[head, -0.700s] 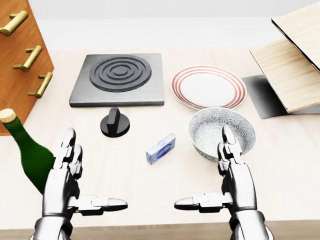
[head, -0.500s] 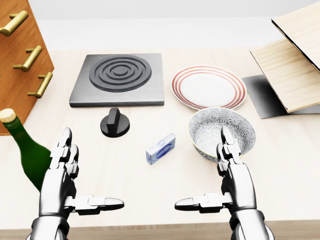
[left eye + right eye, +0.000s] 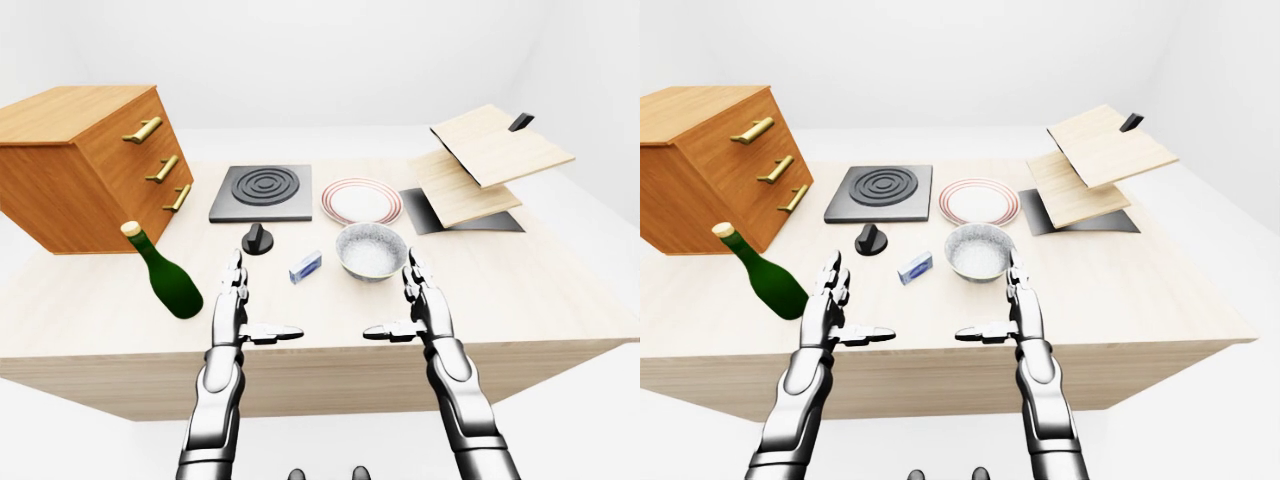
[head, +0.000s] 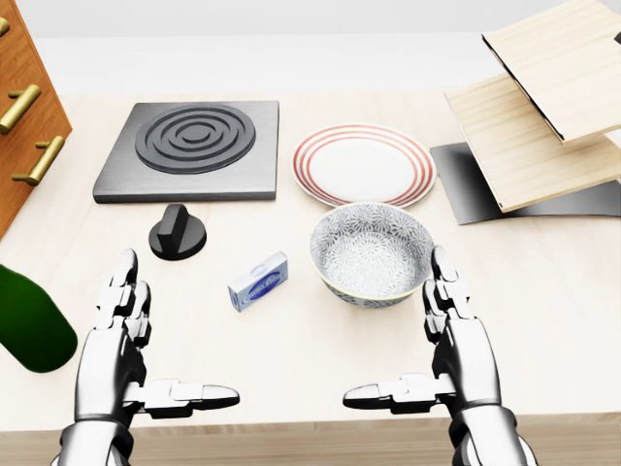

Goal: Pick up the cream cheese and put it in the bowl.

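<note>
The cream cheese [image 4: 258,281] is a small blue and white box lying on the wooden table, just left of the patterned grey bowl [image 4: 373,253]. My left hand [image 4: 146,364] is open, fingers spread, low and to the left of the box. My right hand [image 4: 427,364] is open too, just below the bowl's right rim. Neither hand touches anything. The box [image 3: 306,266] and the bowl [image 3: 371,250] also show in the left-eye view.
A black knob [image 4: 178,233] and a dark hob plate [image 4: 190,149] lie above the box. A red-rimmed plate [image 4: 363,165] sits above the bowl. A green bottle [image 4: 29,325] stands at the left, a wooden drawer cabinet [image 3: 85,165] behind it. Wooden boards [image 4: 543,107] lie top right.
</note>
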You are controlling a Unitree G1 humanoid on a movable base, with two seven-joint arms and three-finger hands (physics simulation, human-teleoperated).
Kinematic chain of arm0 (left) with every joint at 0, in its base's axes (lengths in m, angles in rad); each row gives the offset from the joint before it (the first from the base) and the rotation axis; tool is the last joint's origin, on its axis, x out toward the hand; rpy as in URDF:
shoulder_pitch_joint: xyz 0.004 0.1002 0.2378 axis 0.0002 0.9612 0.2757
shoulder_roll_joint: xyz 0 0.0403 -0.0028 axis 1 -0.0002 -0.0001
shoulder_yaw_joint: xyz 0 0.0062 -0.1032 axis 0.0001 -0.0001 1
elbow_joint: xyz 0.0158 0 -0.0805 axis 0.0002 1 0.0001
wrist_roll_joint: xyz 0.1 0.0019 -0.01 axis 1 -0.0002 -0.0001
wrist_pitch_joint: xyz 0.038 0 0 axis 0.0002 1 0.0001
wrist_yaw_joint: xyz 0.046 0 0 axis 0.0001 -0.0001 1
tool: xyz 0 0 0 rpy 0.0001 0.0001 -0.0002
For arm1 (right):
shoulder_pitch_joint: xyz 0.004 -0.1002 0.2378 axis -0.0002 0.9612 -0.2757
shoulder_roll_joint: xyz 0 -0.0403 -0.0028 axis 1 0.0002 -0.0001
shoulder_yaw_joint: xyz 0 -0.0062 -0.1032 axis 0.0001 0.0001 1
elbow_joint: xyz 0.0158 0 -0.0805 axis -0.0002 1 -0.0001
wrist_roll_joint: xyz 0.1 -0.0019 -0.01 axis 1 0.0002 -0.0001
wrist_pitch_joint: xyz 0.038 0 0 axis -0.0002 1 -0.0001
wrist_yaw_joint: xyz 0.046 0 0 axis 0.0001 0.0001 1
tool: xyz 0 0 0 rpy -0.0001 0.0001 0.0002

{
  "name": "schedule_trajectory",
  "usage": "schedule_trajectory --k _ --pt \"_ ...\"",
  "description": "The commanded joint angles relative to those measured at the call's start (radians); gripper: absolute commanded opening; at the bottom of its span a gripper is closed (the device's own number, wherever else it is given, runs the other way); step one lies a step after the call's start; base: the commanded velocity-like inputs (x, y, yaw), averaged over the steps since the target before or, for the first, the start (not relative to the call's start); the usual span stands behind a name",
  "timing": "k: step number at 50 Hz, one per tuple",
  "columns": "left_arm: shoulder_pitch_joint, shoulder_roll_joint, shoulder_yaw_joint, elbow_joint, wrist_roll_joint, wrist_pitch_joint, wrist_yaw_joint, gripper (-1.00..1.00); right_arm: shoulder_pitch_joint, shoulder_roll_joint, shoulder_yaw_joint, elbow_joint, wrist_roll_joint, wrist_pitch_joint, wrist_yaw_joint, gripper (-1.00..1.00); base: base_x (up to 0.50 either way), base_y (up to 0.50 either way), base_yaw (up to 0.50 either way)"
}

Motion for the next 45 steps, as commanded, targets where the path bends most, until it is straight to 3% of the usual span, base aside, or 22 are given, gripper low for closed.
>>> schedule_trajectory --k 1,11,20,31,39,45 --pt "-0.001 0.008 0.002 0.006 0.001 -0.007 0.0 1.0 0.006 0.008 0.004 -0.013 0.004 0.0 0.008 1.0 0.0 0.0 0.0" --pt "0.006 0.007 0.0 -0.004 0.003 -0.002 -0.002 1.0 0.009 0.008 -0.001 -0.023 0.012 0.005 0.009 1.0 0.44 0.0 0.0" --pt "-0.007 0.013 -0.011 0.062 0.054 -0.03 0.013 1.0 0.014 0.008 0.005 -0.022 -0.003 -0.012 0.002 1.0 0.22 0.0 0.0" --pt "-0.015 0.013 -0.037 0.109 0.052 -0.03 -0.081 1.0 0.032 0.01 0.007 -0.07 -0.006 -0.001 0.006 1.0 0.0 0.0 0.0" --pt "-0.13 0.007 -0.043 0.253 0.102 -0.03 -0.062 1.0 0.038 0.01 0.006 -0.095 0.002 0.007 0.009 1.0 0.0 0.0 0.0" --pt "-0.16 0.002 -0.05 0.293 0.119 -0.03 -0.038 1.0 0.043 0.01 0.005 -0.113 0.009 0.016 0.015 1.0 0.0 0.0 0.0"
